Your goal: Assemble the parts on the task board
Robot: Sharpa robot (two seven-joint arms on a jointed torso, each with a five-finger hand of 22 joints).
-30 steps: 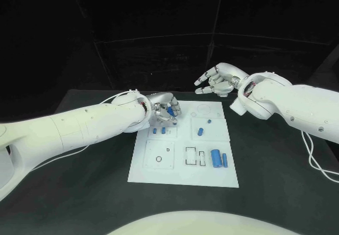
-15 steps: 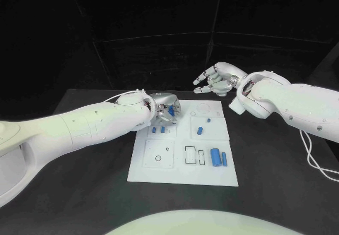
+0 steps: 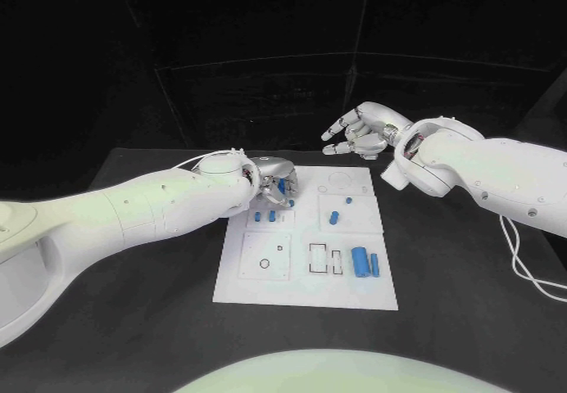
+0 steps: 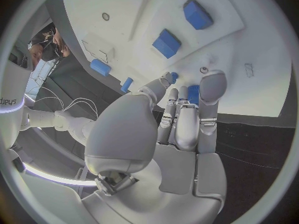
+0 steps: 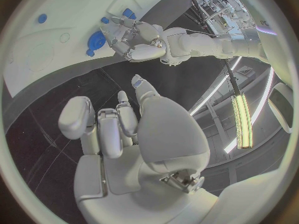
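Smooth, glossy white shells that look like plastic cover both arms, ending in the left hand (image 3: 274,182) and right hand (image 3: 361,133), whose fingers have a satin metallic sheen. The task board (image 3: 305,286) is matt white, the parts (image 3: 360,263) smooth blue plastic, the table (image 3: 142,327) dull black.

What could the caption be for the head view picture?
Left hand holds a blue part over the white task board; right hand waits behind it.
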